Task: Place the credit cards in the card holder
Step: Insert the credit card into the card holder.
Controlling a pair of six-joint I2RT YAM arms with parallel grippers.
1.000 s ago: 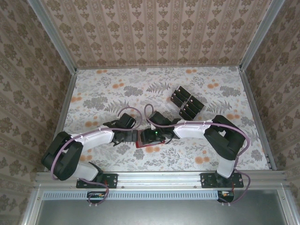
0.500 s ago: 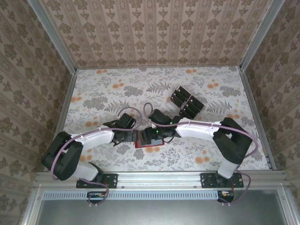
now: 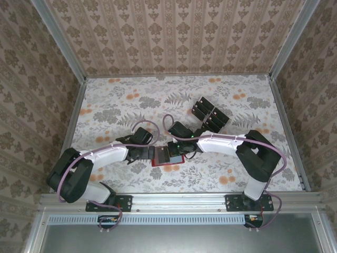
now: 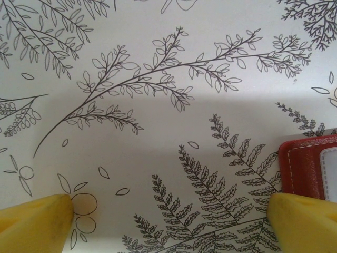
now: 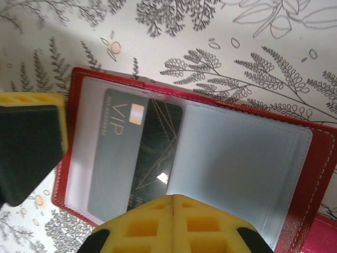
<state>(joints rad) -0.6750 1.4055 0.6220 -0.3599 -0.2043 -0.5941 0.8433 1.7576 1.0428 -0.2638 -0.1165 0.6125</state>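
Right claw [image 5: 172, 211] is fully shut, its two yellow fingertips pressed together with nothing visibly caught between them, and it hangs right over the open card holder [image 5: 320, 168]; whether the tips touch it cannot be told. In the right wrist view the holder lies flat and unfolded on the flowered surface [image 3: 121, 100], red rim around clear plastic pockets, with one dark card [image 5: 134, 153] marked VIP lying partly under the plastic of one pocket. A yellow and black block at the holder's edge looks like a finger [image 5: 29, 142] of the other arm. From above, the right claw [image 3: 172, 153] sits over the card holder [image 3: 166, 164] near the front middle of the surface, and the left claw [image 3: 152, 154] meets the holder's left edge. Left claw [image 4: 168, 224] stands wide open and holds nothing, with a corner of the card holder [image 4: 305, 166] just beside one yellow fingertip [image 4: 303, 221]. The remaining credit cards [image 3: 209, 117] lie in a cluster farther back and to the right, well apart from the holder.
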